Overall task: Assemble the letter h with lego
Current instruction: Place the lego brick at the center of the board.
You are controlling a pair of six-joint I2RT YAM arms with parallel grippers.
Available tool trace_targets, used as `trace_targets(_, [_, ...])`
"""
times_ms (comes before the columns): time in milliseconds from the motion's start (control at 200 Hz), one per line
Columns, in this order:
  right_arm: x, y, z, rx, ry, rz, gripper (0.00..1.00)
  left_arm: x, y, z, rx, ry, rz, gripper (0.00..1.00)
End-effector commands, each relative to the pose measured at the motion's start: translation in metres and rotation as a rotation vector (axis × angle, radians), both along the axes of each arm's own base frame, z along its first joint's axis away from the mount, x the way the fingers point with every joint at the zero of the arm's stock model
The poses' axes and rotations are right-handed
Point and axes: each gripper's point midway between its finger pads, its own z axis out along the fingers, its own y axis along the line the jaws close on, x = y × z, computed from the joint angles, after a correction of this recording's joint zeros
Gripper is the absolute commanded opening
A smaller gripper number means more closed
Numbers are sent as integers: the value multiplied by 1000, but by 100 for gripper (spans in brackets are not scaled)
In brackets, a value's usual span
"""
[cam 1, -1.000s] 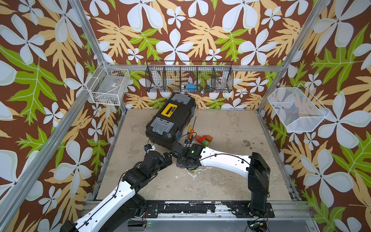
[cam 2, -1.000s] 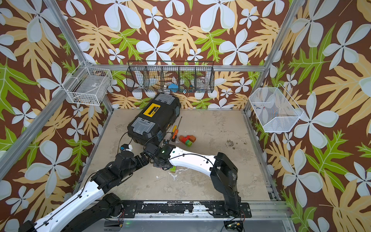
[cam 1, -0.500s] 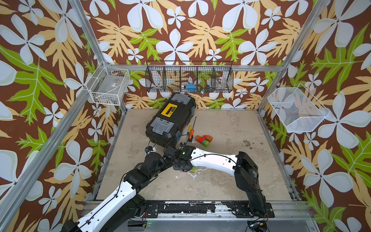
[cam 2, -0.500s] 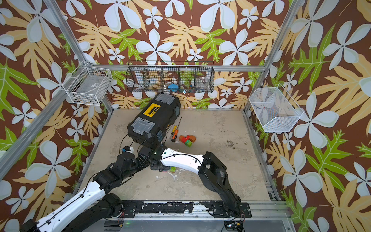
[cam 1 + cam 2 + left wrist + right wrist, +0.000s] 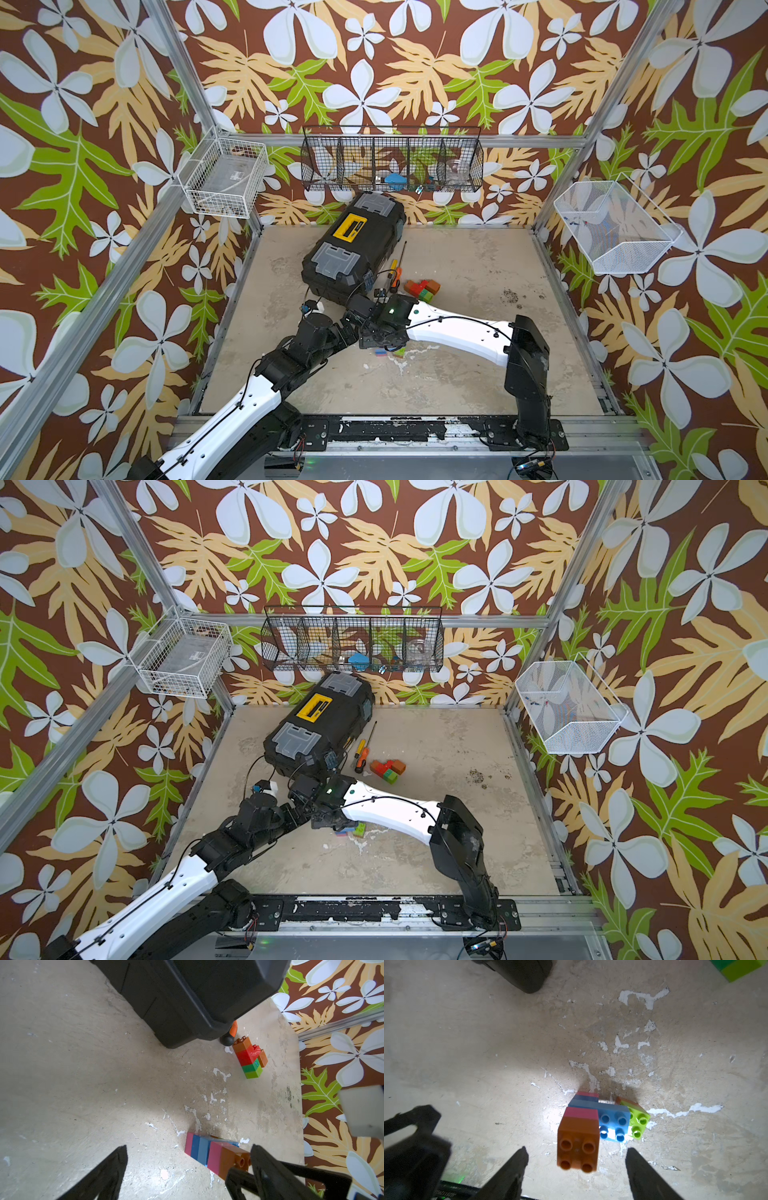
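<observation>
well, the worn beige table (image 5: 478,374) fills the floor of the cell, and a black toolbox (image 5: 353,245) sits at an angle toward its back. just in front of that box the two grippers come together. the right gripper (image 5: 576,1150) has its jaws spread, one on each side of the orange end of the letter h (image 5: 583,1126), with a gap on both sides, so it grips nothing. the left gripper (image 5: 188,1153) is spread wide and empty too. the h stands upright on the table between its fingers, closer to one. an orange-handled screwdriver (image 5: 395,274) rests against the toolbox. right beside it sits a clump of lego (image 5: 422,289) in orange, red and green, well apart from the h.
</observation>
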Motion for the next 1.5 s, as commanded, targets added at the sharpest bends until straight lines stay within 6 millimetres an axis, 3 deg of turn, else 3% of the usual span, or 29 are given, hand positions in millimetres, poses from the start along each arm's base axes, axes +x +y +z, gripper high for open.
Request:
trace_targets(0, [5, -1, 18, 23, -59, 40, 77, 1, -16, 12, -40, -32, -83, 93])
trace_targets(85, [11, -12, 22, 25, -76, 50, 71, 1, -23, 14, -48, -31, -114, 92])
trace_targets(180, [11, -19, 16, 27, -53, 70, 60, 4, -15, 8, -21, -15, -70, 90])
trace_targets(365, [8, -21, 6, -6, -37, 102, 49, 6, -10, 3, -45, 4, -28, 85])
trace_targets(671, [5, -16, -9, -24, 3, 128, 48, 7, -10, -3, -58, 15, -28, 84])
trace_targets(1026, [3, -22, -28, -70, 22, 120, 43, 0, -37, -11, -150, 41, -155, 81])
trace_targets(1496, [8, -34, -26, -72, 5, 70, 38, -2, -47, -6, -198, 31, -204, 76])
